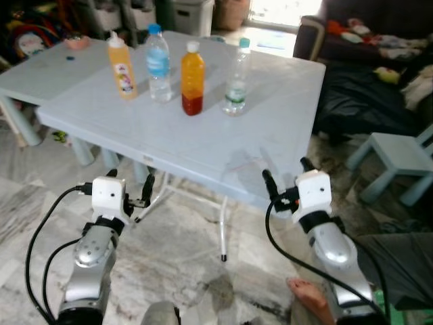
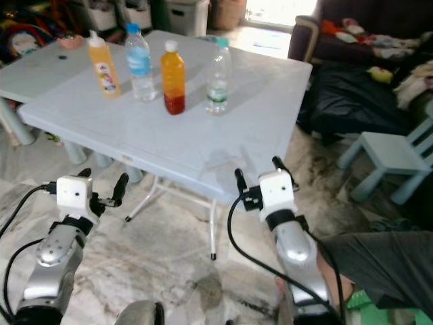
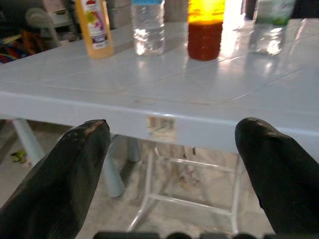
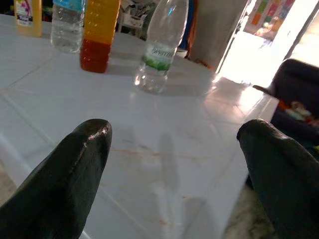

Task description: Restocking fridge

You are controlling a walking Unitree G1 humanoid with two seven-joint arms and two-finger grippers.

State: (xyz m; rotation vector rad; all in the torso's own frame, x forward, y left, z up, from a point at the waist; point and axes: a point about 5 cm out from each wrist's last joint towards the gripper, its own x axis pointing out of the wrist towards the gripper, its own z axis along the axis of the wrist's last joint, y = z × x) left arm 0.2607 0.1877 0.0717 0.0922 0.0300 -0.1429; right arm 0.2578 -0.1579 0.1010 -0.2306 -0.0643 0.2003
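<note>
Both silver arms are raised forward, forearms angled upward. The left gripper [image 1: 130, 186] is held with its black fingers [image 3: 75, 164] spread wide — nothing is gripped between them. The right gripper [image 1: 287, 177] is likewise parted, its fingers [image 4: 75, 169] set well apart — nothing is held.

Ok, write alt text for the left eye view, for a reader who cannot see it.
Four bottles stand in a row on a pale blue table: a yellow bottle, a water bottle, an orange juice bottle and a clear bottle. The left pincer below the near edge and the right pincer at the table's near right corner are raised, both open and holding nothing.
</note>
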